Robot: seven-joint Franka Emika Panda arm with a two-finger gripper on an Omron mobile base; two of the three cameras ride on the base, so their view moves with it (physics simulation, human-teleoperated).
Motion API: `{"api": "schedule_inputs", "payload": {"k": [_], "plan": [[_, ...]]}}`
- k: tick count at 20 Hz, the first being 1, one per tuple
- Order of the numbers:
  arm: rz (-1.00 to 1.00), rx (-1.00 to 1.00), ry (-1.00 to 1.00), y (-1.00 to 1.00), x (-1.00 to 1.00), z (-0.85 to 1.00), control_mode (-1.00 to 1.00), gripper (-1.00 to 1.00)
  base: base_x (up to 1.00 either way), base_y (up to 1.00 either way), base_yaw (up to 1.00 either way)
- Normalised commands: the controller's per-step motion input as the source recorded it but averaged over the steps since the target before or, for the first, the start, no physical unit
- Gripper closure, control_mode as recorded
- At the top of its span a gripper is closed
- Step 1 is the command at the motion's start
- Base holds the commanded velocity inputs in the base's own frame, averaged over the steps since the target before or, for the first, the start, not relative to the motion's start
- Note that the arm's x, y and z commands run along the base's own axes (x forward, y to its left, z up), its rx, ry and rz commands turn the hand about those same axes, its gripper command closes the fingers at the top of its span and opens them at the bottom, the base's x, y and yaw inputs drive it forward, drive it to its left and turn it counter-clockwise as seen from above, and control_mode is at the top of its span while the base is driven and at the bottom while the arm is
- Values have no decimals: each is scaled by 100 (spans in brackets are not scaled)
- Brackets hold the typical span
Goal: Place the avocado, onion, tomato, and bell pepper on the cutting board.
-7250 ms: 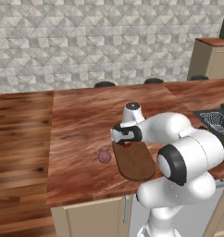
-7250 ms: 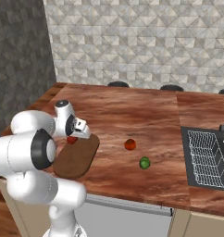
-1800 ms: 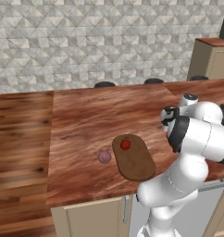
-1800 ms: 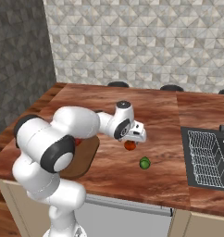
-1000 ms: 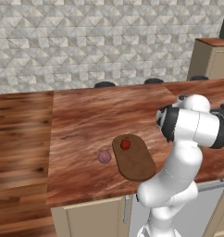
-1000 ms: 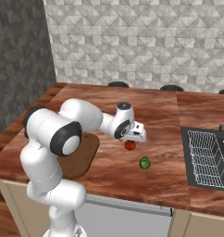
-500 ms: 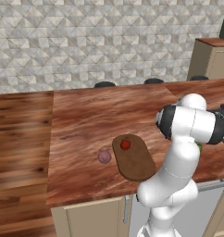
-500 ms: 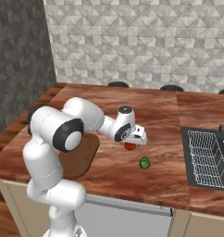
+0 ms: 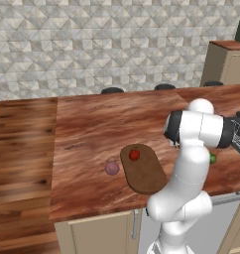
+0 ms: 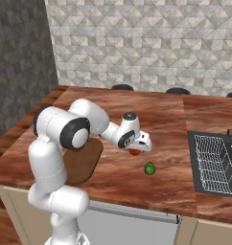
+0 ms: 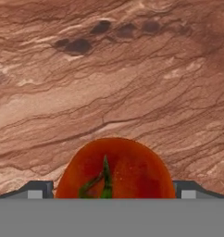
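One red fruit (image 9: pixel 134 155) sits on the cutting board (image 9: pixel 144 168) — tool (image 10: pixel 135 149) wide open, astride another (image 11: pixel 115 169).

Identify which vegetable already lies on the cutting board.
The deep-red bell pepper sits on the board. The onion lies beside it on the counter; the tomato and avocado lie farther off.

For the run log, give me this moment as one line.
jaws: open, straddling tomato on countertop | bell pepper: on cutting board | onion: beside board | avocado: on countertop
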Motion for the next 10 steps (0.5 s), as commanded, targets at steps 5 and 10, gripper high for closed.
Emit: {"api": "schedule_inputs", "payload": {"k": [5, 10], "plan": [[0, 0, 0, 0, 5, -20, -100, 100, 0, 0, 0], [0, 0, 0, 0, 1, -1, -100, 100, 0, 0, 0]]}}
